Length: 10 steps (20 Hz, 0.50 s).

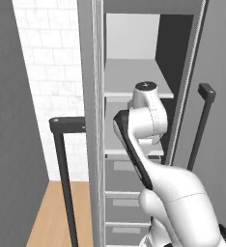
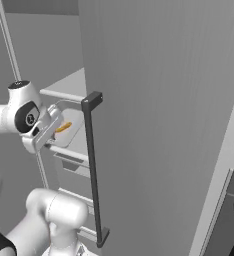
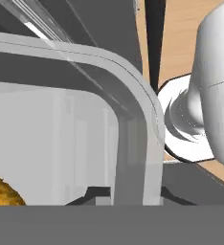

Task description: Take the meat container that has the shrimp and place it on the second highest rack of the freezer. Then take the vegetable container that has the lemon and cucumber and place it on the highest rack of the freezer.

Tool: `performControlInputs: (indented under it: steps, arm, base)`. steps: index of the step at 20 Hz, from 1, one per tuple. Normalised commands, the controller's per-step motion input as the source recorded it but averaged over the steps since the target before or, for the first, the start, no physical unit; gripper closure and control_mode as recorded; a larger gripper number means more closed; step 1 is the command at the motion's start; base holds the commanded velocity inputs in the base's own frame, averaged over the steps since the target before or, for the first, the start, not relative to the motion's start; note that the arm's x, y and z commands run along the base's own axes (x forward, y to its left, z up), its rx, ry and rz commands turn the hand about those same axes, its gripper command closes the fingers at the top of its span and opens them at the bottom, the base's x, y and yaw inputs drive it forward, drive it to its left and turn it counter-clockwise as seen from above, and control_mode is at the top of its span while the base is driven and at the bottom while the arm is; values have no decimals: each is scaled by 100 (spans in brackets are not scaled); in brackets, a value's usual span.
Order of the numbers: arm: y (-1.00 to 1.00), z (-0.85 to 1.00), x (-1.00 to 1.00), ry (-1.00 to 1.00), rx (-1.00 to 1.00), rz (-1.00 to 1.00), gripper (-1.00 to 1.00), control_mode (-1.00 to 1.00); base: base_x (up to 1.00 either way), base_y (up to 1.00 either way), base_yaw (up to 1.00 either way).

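Inside the freezer (image 1: pixel 134 77), on the second highest rack (image 2: pixel 64 150), the meat container (image 2: pixel 69 127) holds the shrimp (image 2: pixel 63 128). The gripper (image 2: pixel 53 126) sits at the container's near rim; whether it grips cannot be told.

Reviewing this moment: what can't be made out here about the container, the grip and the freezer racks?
- Gripper: fingertips hidden below the hand view's bottom edge; in the right base view the hand's body covers them, so open or shut is unclear.
- Shrimp: tiny in the right base view; cut off at the hand view's lower left.
- Meat container: partly behind the freezer door.
- Second highest rack: largely hidden by the arm in the left base view.
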Motion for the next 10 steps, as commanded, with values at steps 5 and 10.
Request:
performControlInputs:
  steps: [5, 10]
  arm:
    - [0, -74, 76, -2, 0, -3, 100, -100]
    - [-12, -42, 99, -2, 0, 0, 100, -100]
  base:
    - [0, 0, 0]
    - [0, 0, 0]
